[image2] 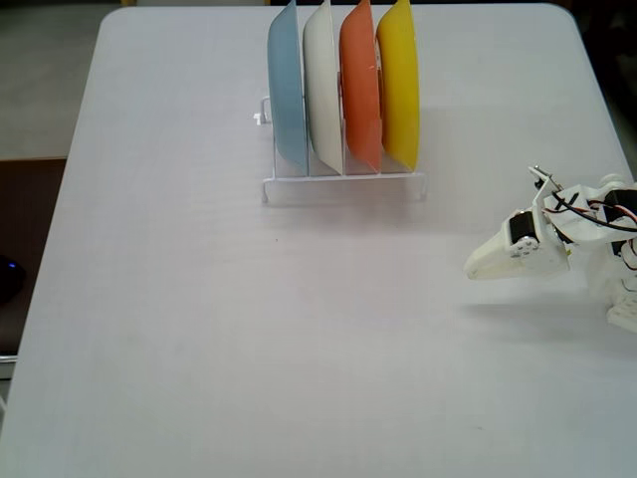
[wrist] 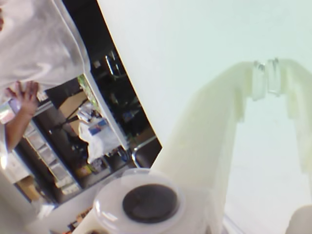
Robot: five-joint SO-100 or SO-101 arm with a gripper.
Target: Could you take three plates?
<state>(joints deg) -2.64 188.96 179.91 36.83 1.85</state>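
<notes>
- The yellow plate, orange plate and cream-white plate are held upright in a white rack, beside a light blue plate.
- The gripper is seen well apart from the rack (fingertips closed together, nothing held).

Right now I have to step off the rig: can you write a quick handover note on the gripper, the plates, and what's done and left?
Gripper: empty, fingertips together, shut, low over the table at the right edge of the fixed view, well clear of the rack.
Plates: yellow plate, orange plate and cream-white plate all stand on edge in the white wire rack, beside a light blue plate at its left end.
Done: nothing taken yet.
Left: pull all three out, probably the yellow one first, as it is nearest the arm.
</notes>
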